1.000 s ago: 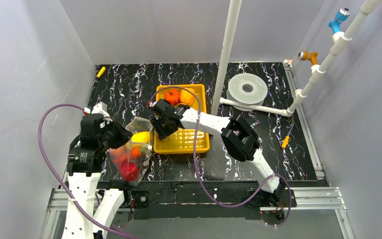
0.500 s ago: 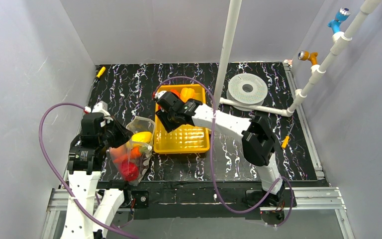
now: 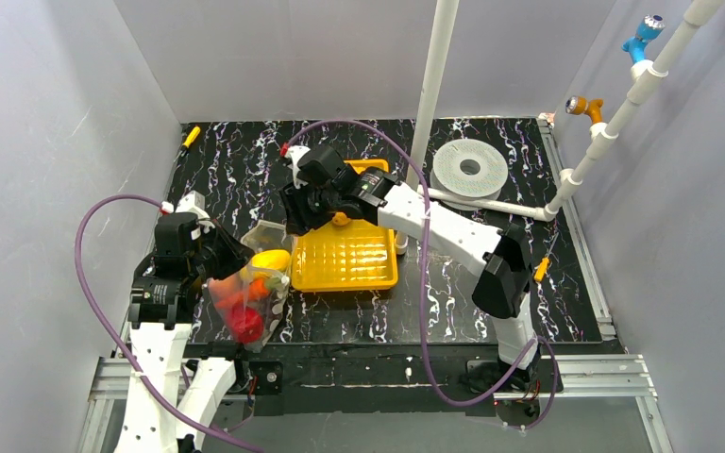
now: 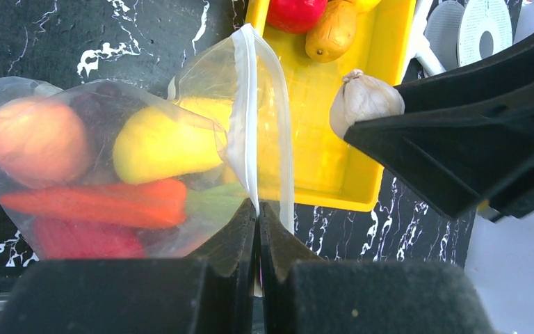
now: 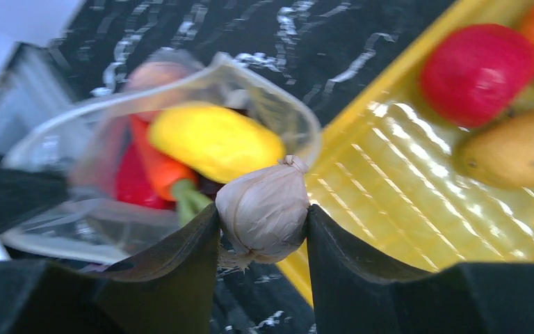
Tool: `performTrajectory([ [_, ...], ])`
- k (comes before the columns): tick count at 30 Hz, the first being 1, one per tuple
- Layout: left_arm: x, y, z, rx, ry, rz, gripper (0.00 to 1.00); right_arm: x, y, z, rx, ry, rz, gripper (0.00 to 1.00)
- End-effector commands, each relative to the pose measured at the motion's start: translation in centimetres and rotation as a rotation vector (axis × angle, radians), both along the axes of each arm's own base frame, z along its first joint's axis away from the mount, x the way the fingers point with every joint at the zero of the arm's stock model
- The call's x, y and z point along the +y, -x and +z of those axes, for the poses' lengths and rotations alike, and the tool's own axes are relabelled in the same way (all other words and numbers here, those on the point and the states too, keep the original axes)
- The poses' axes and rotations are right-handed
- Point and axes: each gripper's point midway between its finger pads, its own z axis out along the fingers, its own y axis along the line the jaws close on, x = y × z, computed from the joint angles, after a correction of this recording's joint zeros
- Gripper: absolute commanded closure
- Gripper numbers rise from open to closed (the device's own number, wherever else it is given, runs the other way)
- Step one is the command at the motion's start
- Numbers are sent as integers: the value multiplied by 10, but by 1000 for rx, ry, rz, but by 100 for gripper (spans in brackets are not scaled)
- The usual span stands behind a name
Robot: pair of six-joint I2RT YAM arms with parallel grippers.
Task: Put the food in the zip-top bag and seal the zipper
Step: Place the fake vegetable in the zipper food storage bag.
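**Top view.** The bag (image 3: 245, 288) lies at the near-left corner of the table (image 3: 236, 170), just beside the tray's (image 3: 345, 260) left edge. Its long axis runs from near to far, with the mouth facing the far edge and tilted toward the tray. The left gripper (image 3: 227, 261) is at the bag's left side. The right gripper (image 3: 298, 223) hangs over the tray's far-left corner, near the mouth.

**Left wrist view.** The left gripper is clenched on the zipper (image 4: 247, 118) strip and holds the mouth up and open. A yellow fruit (image 4: 160, 142), a carrot (image 4: 97, 202) and red pieces are inside. A garlic (image 4: 365, 101) sits at the tip of the right gripper, above the tray and apart from the mouth.

**Right wrist view.** The right gripper grasps the garlic across its middle, with the pointed tip up and the root end down. The open mouth is just beyond it. A red fruit (image 5: 476, 62) and a potato (image 5: 521, 146) lie in the tray.

**Judgement.** The step in hand is filling, and sealing has not begun. The next move calls for carrying the garlic over the rim, lowering it through the mouth and releasing it. The strip must not be knocked out of the left pinch.
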Motion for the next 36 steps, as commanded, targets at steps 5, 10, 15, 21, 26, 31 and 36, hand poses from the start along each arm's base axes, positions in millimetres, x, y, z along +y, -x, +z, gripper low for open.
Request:
performTrajectory([
  [5, -9, -4, 38, -90, 50, -19, 100, 67, 81, 53, 243, -304, 329, 43],
  [10, -8, -4, 54, -112, 45, -18, 100, 76, 98, 39, 260, -281, 375, 36],
  [15, -10, -4, 60, -125, 57, -25, 100, 75, 96, 29, 242, -248, 363, 22],
  [21, -8, -4, 55, -116, 49, -18, 100, 70, 89, 32, 200, -229, 334, 12],
  [26, -5, -3, 49, -100, 32, -11, 100, 62, 80, 33, 150, -193, 295, 12],
  [31, -2, -2, 41, -87, 13, -1, 100, 44, 69, 37, 75, -158, 241, 14],
  [36, -2, -3, 33, -72, 13, 0, 100, 26, 63, 53, 13, -160, 212, 19],
])
